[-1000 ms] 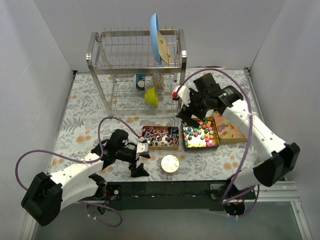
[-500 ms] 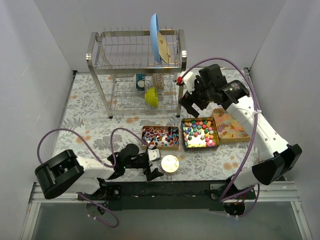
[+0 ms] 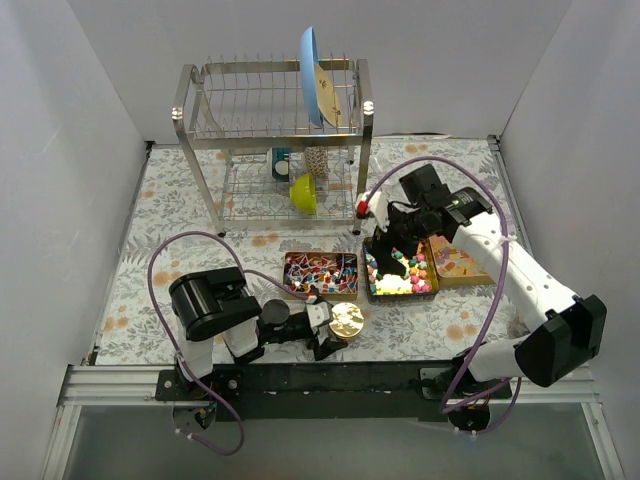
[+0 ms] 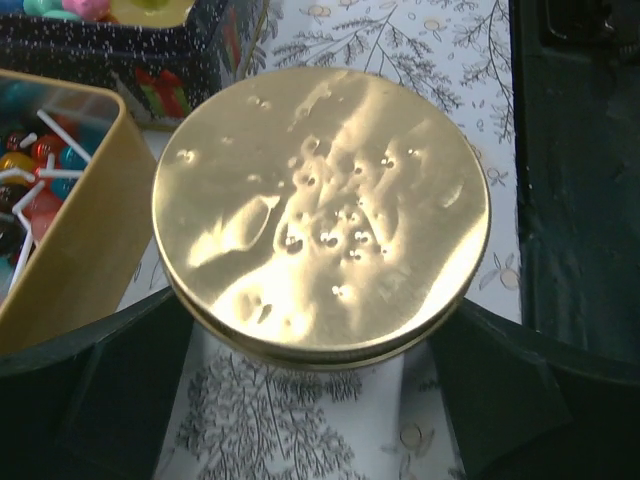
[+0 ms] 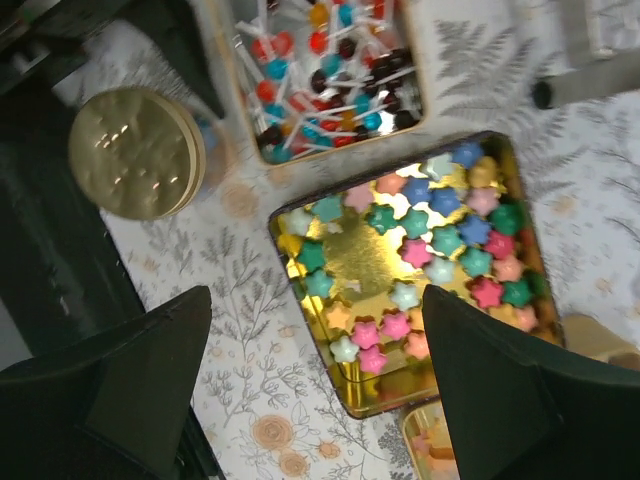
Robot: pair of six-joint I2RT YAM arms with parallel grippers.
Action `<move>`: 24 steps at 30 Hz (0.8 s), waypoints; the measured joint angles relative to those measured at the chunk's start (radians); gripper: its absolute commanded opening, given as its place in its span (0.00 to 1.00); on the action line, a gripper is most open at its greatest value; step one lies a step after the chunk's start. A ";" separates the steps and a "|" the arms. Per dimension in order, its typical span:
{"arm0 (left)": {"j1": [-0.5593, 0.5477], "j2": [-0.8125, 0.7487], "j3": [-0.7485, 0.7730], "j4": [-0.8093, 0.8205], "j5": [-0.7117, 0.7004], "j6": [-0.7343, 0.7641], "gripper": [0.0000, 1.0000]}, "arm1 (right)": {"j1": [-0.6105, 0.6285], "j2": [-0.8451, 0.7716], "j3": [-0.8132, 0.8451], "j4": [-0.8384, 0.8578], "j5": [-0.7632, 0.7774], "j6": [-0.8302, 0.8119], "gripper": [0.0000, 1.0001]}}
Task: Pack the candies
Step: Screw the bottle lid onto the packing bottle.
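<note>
one tin (image 3: 320, 296) holds red-blue candies (image 3: 320, 272), its neighbour (image 5: 370, 410) pastel candies (image 5: 440, 240).

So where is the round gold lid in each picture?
Top camera: the gold lid sits low in the middle, just in front of the tin of lollipops.
Left wrist: it fills the middle; the tin is at the left edge.
Right wrist: it is at the upper left; the tin is top middle.
Shared landmark: that tin, right beside the lid.

Rack (image 3: 275, 130): rear of tabletop (image 3: 160, 270).
Left tin (image 3: 320, 296), middle tin (image 3: 400, 296), right tin (image 3: 462, 268): row before rack.
Candies (image 5: 440, 240): inside left, middle tins.
Lid (image 4: 320, 210): before left tin, within left pincer (image 4: 320, 305).
</note>
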State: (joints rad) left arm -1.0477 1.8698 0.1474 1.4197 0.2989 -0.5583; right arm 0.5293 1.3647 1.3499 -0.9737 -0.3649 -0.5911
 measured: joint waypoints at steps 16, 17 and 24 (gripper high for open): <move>-0.019 0.058 0.069 0.005 0.000 -0.006 0.78 | 0.245 0.030 -0.221 -0.018 -0.224 -0.507 0.93; -0.020 0.059 0.069 0.005 0.000 -0.006 0.74 | 0.265 0.029 -0.247 -0.004 -0.230 -0.514 0.93; -0.022 0.062 0.069 0.007 0.000 -0.008 0.18 | 0.342 0.050 -0.317 0.087 -0.258 -0.511 0.98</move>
State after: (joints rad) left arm -1.0698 1.9320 0.2161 1.4269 0.2985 -0.5659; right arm 0.8715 1.4147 1.0325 -0.8867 -0.6231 -1.1023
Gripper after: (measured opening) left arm 0.816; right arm 0.978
